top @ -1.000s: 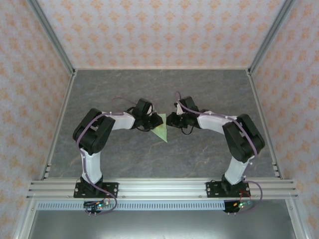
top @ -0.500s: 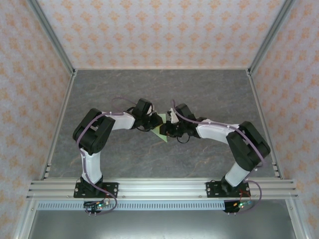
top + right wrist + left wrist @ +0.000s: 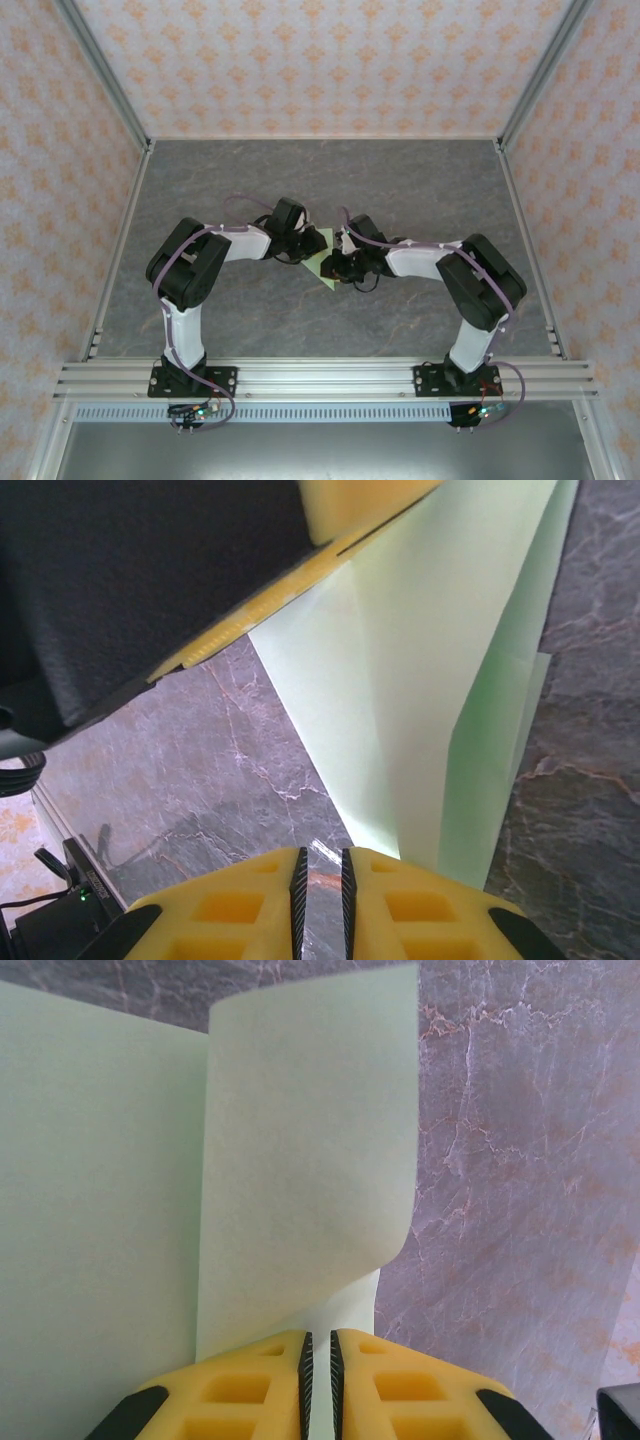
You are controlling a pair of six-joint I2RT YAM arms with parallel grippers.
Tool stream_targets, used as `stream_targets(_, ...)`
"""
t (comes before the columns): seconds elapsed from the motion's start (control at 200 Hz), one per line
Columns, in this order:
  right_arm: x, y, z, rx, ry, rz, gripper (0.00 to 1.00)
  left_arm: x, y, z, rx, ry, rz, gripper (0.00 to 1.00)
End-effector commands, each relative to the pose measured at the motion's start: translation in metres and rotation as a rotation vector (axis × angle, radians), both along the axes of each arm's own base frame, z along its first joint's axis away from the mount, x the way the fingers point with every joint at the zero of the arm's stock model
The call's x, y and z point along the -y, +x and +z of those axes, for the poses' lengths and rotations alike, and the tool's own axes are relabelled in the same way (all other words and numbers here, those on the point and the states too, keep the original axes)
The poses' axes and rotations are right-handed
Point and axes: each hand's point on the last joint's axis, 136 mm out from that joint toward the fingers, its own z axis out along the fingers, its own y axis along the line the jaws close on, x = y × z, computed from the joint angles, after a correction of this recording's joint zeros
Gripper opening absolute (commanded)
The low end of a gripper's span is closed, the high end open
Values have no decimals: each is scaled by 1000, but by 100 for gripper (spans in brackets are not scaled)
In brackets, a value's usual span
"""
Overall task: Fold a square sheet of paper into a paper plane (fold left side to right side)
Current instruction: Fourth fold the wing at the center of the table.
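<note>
The pale green sheet of paper [image 3: 320,272] lies mid-table, partly folded, with a point towards the arms. In the left wrist view one flap of the paper [image 3: 300,1160] stands curled up off the flat part. My left gripper [image 3: 319,1345] is part open at that flap's lower edge. From above, the left gripper [image 3: 306,250] sits at the paper's left side. My right gripper [image 3: 335,262] is at its right edge. In the right wrist view the right gripper [image 3: 320,865] is part open with bare table between its pads, and its right finger rests by the paper [image 3: 430,680].
The grey marble tabletop [image 3: 400,180] is fenced by aluminium rails and patterned walls. The left arm's black wrist and a yellow finger [image 3: 350,510] hang close over the paper in the right wrist view. Both arms' elbows bend outwards.
My right arm has swung left, bringing its gripper up against the paper beside the left gripper. The left arm and the paper have stayed put.
</note>
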Motion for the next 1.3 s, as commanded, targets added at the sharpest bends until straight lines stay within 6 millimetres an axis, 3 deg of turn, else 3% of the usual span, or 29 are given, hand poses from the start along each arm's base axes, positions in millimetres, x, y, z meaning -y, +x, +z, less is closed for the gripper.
stream_targets(0.0,4,2,-7,-9,-48,-9,21,-22,-24,-36,-96,117,25,18)
stream_targets(0.881,21,-17,-29,-50,-163,20,21,-23,-23,-37,-97,121,25,18)
stream_targets(1.296,23,-44,-30,-102,-109,47,19,-23,-23,-38,-98,127,26,18)
